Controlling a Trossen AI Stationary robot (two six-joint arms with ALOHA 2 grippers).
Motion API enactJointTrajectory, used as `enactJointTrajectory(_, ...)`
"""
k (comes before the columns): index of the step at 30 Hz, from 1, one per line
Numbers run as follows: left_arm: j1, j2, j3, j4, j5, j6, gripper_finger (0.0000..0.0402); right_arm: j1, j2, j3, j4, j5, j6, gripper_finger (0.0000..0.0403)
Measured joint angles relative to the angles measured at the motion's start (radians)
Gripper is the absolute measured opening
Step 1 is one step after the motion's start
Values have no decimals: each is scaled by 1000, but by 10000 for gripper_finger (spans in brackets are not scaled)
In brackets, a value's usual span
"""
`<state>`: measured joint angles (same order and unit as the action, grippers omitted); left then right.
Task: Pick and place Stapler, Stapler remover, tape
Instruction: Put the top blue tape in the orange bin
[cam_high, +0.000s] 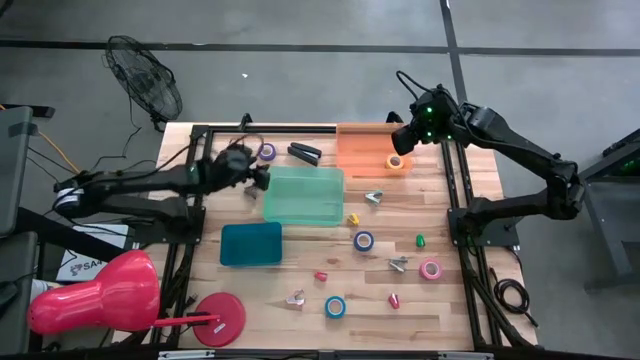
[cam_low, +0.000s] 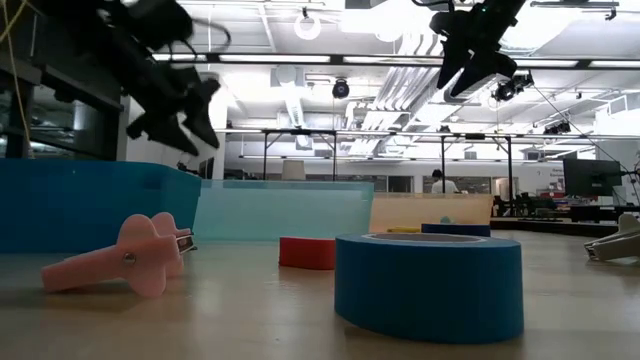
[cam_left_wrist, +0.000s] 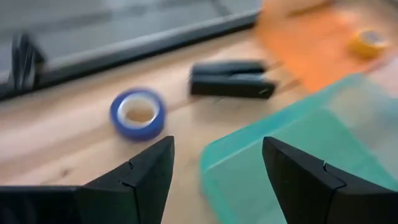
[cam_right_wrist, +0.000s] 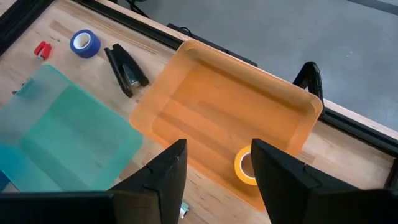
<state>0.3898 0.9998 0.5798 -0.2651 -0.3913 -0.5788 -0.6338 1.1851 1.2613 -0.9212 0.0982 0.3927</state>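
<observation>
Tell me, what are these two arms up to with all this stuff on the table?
They are sorting desk items into trays. The right gripper hangs open and empty over the orange tray, where a yellow tape already lies. The left gripper, also open and empty, hovers beside the green tray, facing a blue tape and the black stapler. More tapes and small pieces are scattered on the table.

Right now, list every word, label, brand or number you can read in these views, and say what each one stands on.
"SA": on a white sheet lying on the floor left of the table, in the high view; the letters after it are cut off by the frame and the pink object.
The black stapler, the tape rolls and the three trays: no readable print.
The signs in the room behind, low view: too small to read.
</observation>
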Motion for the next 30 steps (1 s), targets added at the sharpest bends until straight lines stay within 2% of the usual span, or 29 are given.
enactJointTrajectory(3,111,95,59,-72,99,-34,239,0,0,0,0,0,0,170)
enactJointTrajectory(7,215,208,141,-127,168,-35,239,0,0,0,0,0,0,170)
enactJointTrajectory(17,316,459,316,-208,171,-21,239,0,0,0,-1,3,-2,170)
enactJointTrajectory(23,366,558,346,-201,189,-20,239,0,0,0,-1,5,-6,170)
enactJointTrajectory(30,414,608,348,-187,201,-17,239,0,0,0,-1,17,-16,169)
